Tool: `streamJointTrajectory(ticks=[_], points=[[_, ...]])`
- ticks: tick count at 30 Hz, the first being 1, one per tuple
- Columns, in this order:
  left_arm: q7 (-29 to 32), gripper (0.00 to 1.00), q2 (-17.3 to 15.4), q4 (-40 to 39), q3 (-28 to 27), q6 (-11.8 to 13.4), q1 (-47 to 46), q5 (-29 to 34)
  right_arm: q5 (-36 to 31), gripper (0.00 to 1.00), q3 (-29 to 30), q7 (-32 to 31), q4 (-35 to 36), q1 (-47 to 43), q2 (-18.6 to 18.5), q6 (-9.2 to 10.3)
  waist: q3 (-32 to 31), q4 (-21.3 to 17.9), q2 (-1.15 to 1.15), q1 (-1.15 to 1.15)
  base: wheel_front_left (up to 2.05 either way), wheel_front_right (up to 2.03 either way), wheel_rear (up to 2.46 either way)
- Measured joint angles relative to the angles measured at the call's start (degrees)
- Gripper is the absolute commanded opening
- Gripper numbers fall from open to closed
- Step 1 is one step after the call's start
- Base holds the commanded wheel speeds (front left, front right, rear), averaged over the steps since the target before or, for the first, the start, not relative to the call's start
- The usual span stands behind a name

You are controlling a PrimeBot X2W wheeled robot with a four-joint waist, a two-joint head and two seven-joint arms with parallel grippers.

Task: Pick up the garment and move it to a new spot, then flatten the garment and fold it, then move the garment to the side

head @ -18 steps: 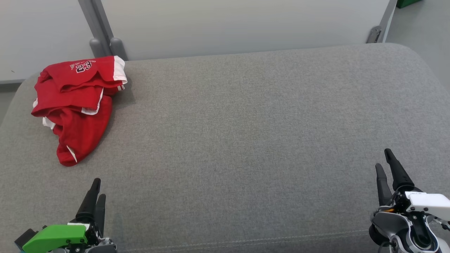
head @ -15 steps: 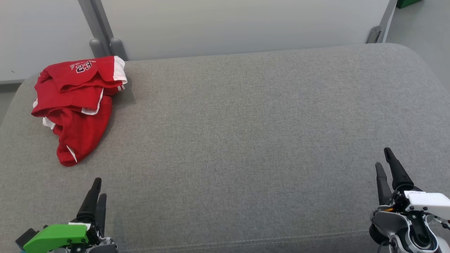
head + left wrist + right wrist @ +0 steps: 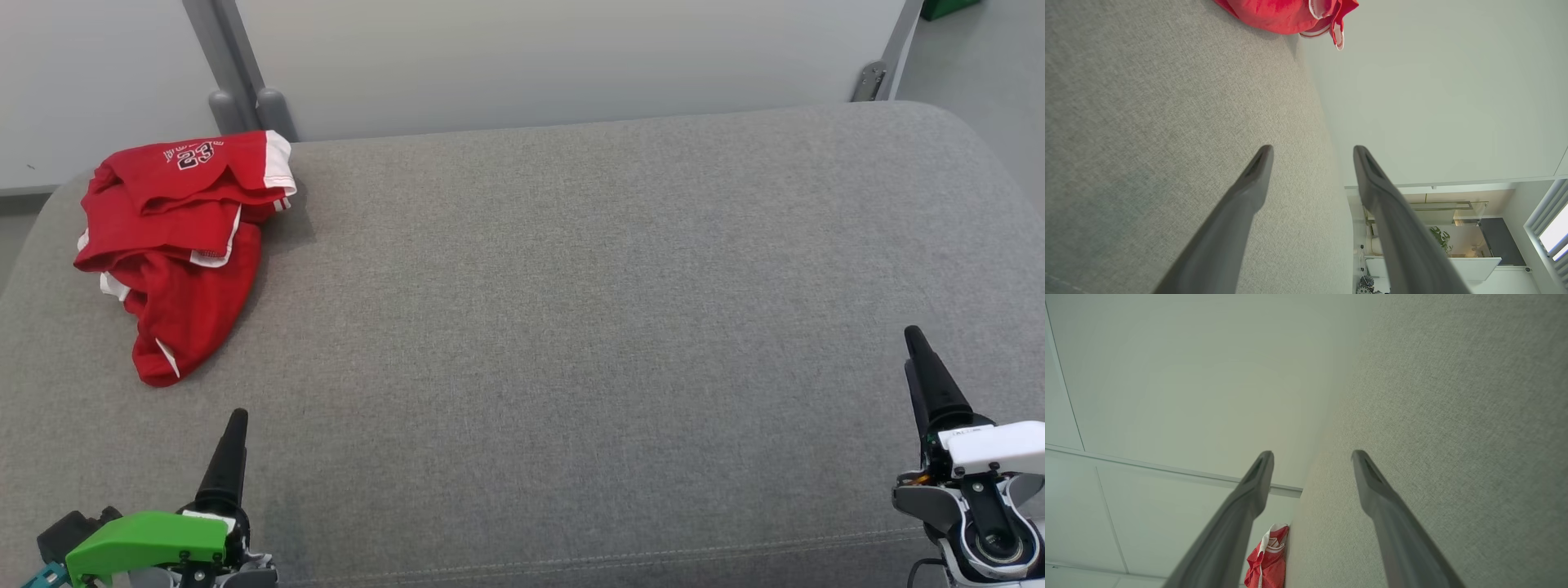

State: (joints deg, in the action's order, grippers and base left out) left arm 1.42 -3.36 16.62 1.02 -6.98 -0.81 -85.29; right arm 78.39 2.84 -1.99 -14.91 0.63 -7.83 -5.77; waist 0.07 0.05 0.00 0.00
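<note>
The garment [image 3: 175,245] is a red piece with white trim and a printed number, lying crumpled at the far left of the grey cushion [image 3: 571,286]. It also appears at the top of the left wrist view as the garment [image 3: 1290,14], and low and small in the right wrist view as the garment [image 3: 1267,563]. My left gripper [image 3: 235,420] hovers near the front left, a short way in front of the garment. Its fingers [image 3: 1249,183] stand apart, with nothing between them. My right gripper [image 3: 916,336] is at the front right, far from the garment, open and empty, fingers [image 3: 1376,490] spread.
White wall panels stand behind the cushion, with two grey posts [image 3: 245,106] just behind the garment. A metal bracket [image 3: 869,82] sits at the back right, beside bare floor. The cushion's corners are rounded, and a seam [image 3: 571,559] runs along its front edge.
Both wrists have rolled, so each gripper's two fingers now line up as one in the head view. The right gripper has also shifted slightly right and forward. The garment has not moved.
</note>
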Motion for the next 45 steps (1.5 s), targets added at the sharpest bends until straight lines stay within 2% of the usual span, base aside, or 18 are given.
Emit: streamJointTrajectory(ticks=[8,16,18,26,45], points=[[-1.72,1.00,-1.75,0.01,2.78,1.47,-0.11,8.42,-9.96,1.00,-3.03,1.64,1.34,0.00,-0.84,2.86,-0.16,0.33,0.00,0.00,0.00,0.00,0.00],[-3.11,1.00,-2.75,-0.03,5.28,3.05,-0.15,15.69,-16.96,1.00,-6.01,3.07,1.69,-0.01,-1.69,3.48,-0.47,0.59,0.00,0.00,0.00,0.00,0.00],[-3.56,1.00,-2.76,-0.07,5.89,3.47,-0.15,16.59,-18.74,1.00,-6.58,3.55,1.76,-0.03,-1.82,4.30,-0.53,0.64,0.00,0.00,0.00,0.00,0.00],[-5.02,1.00,-2.77,-0.77,6.77,4.53,-0.16,22.23,-24.19,1.00,-8.15,5.02,1.92,-0.27,-2.48,5.23,-0.76,0.75,0.00,0.00,0.00,0.00,0.00],[-8.62,1.00,-3.14,-2.49,9.60,6.05,-0.15,36.66,-39.89,1.00,-10.98,8.62,2.70,-1.26,-4.72,7.92,-1.36,0.20,0.00,0.00,0.00,0.00,0.00]])
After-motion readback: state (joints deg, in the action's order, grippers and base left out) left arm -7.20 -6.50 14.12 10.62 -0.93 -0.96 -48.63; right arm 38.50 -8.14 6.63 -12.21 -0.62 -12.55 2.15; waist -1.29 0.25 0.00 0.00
